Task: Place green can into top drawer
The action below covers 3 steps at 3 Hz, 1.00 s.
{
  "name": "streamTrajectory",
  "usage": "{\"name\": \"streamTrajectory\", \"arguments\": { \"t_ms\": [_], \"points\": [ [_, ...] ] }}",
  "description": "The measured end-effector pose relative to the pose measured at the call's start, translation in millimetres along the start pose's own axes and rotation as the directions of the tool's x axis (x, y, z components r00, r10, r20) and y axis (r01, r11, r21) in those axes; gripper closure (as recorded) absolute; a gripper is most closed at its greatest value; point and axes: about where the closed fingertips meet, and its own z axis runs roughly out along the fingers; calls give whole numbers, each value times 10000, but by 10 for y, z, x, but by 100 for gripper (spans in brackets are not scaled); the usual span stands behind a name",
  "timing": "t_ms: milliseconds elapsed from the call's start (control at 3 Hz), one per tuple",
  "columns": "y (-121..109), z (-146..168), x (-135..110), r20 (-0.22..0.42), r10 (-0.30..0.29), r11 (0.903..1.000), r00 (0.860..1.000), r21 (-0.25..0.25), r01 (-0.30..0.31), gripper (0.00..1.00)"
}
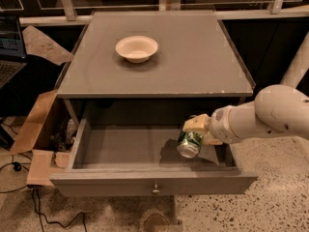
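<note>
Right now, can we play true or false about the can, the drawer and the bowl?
1. The top drawer is pulled open. True.
2. The green can lies on the cabinet top. False: the gripper holds it, tilted, at the right end of the open drawer.
3. The bowl sits on the cabinet top. True.
4. The gripper is empty. False: its fingers are closed on the green can.
</note>
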Motion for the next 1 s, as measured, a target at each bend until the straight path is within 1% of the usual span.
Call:
{"name": "streamTrajectory", "arguments": {
  "t_ms": [333,1000],
  "points": [
    [-43,147,-31,-94,-67,9995,9999,303,70,100],
    [-283,330,-14,-248,99,9941,9996,1079,-72,100]
  ]
}}
